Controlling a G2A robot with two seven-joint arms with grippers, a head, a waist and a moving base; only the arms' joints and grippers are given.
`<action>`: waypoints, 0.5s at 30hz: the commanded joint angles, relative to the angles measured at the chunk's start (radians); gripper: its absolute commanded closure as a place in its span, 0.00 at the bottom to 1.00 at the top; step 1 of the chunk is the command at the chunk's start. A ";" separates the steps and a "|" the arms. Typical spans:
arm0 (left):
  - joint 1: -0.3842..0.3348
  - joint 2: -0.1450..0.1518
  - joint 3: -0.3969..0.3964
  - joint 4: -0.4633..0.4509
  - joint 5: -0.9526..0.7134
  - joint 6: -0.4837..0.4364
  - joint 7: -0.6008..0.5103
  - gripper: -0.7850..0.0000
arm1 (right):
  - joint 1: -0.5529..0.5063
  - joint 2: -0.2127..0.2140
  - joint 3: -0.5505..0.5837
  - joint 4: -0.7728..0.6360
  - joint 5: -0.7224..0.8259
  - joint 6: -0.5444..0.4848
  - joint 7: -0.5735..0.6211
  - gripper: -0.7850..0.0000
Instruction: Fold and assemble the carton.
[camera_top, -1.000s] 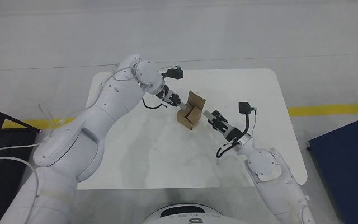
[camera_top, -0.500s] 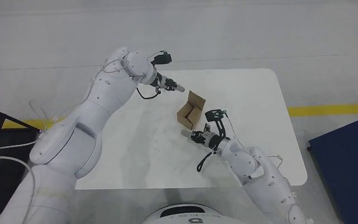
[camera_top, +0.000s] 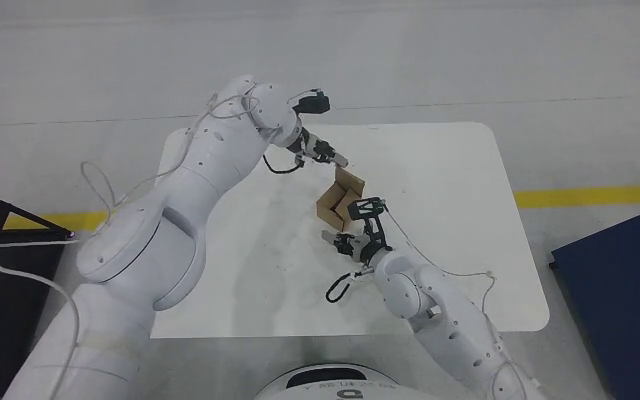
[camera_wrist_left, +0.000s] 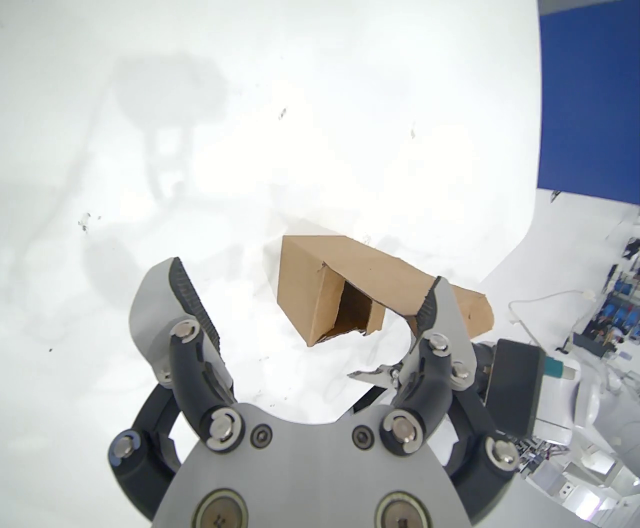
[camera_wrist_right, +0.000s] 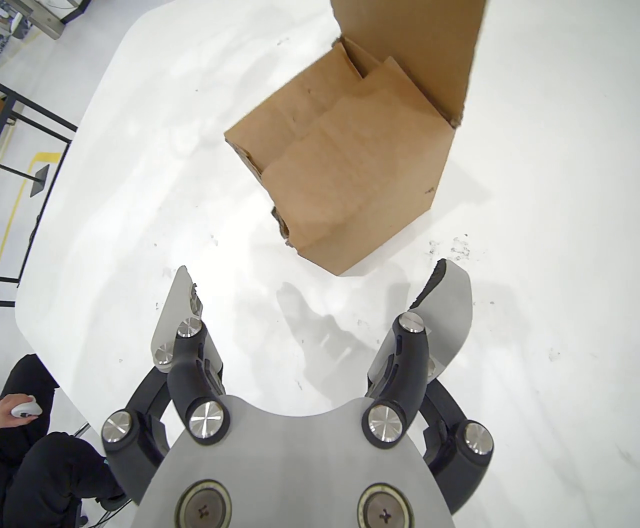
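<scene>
Carton (camera_top: 338, 203), hollow end facing left pincer (camera_wrist_left: 307, 276), flaps facing right pincer (camera_wrist_right: 315, 270)

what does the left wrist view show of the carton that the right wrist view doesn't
Left wrist view: the carton with its dark open end, the right arm's black wrist camera beyond it, a blue panel. Right wrist view: overlapped flaps closing one face, one tall raised flap, a black frame beyond the white table. Both: the carton on that table, with the left gripper and right gripper open.
</scene>
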 joint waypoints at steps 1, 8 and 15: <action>-0.006 -0.014 0.005 0.028 -0.003 -0.028 -0.005 0.00 | -0.003 0.000 0.001 -0.003 0.001 0.004 0.004 0.07; -0.017 -0.043 0.004 0.120 -0.021 -0.151 -0.034 0.03 | -0.016 0.000 0.014 -0.005 -0.045 0.046 -0.003 0.09; -0.001 -0.056 0.035 0.133 0.029 -0.236 -0.155 0.00 | -0.037 0.000 0.044 -0.012 -0.057 0.080 -0.013 0.10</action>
